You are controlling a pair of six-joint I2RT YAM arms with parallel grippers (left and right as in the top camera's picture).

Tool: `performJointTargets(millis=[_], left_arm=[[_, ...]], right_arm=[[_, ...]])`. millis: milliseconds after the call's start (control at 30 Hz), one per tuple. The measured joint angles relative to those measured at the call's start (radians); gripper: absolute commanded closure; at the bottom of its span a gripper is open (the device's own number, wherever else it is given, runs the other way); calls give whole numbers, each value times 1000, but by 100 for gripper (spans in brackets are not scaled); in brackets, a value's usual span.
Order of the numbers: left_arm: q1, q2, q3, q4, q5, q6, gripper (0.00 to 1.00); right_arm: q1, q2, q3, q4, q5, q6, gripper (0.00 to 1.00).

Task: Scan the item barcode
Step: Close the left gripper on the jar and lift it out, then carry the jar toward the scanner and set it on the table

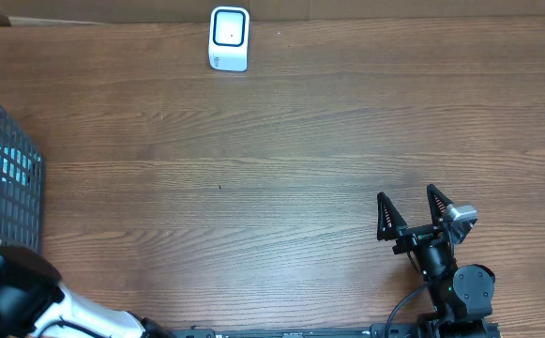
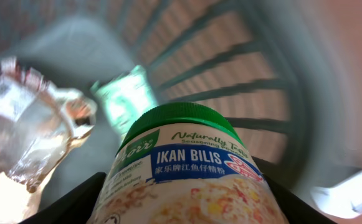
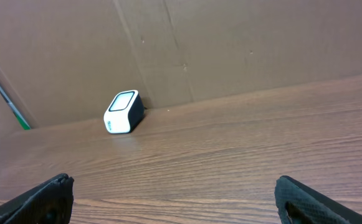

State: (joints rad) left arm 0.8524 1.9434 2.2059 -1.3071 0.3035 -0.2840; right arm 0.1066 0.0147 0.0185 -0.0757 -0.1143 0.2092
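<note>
the left gripper (image 2: 187,202) is pinching a jar (image 2: 187,168): 1 dark finger (image 2: 75,202) lies against 1 side of it and the other finger (image 2: 296,208) against the opposite side. the jar fills the space between them and pokes out ahead of the gripper, its green lid (image 2: 181,121) furthest from the wrist. its label reads "ikan bilis" in white on a blue band, with "naturally tasty" in green script above. no barcode shows on the side facing the wrist camera.

beyond the lid, ahead of the gripper, are the slatted wall and floor of a basket (image 1: 9,178), blurred. clear crumpled wrappers (image 2: 31,124) lie ahead and off to 1 side of the jar, and a green packet (image 2: 128,99) lies just past the lid. from overhead only the left arm (image 1: 14,296) shows, at the near left corner of the table (image 1: 281,169), beside the basket; the gripper and jar cannot be made out there.

the right gripper (image 1: 408,194) hovers low over bare wood with its 2 fingers spread wide and nothing between them. the scanner (image 1: 229,38), a small white box with a pale, dark-edged window, stands far ahead of this gripper and to its left, at the table's far edge, just in front of a cardboard wall (image 3: 230,43). it is well apart from both grippers and from the jar.
</note>
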Motion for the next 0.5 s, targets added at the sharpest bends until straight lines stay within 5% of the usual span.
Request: performJointTargets(millis=[267,500], left_arm=[[-199,-296,94,-22,31,10,52],[-576,-339,90,-138,-47,42,52]], right_arm=[[0,0,0,-1,0,0,0],[0,0,0,0,0,0,0]])
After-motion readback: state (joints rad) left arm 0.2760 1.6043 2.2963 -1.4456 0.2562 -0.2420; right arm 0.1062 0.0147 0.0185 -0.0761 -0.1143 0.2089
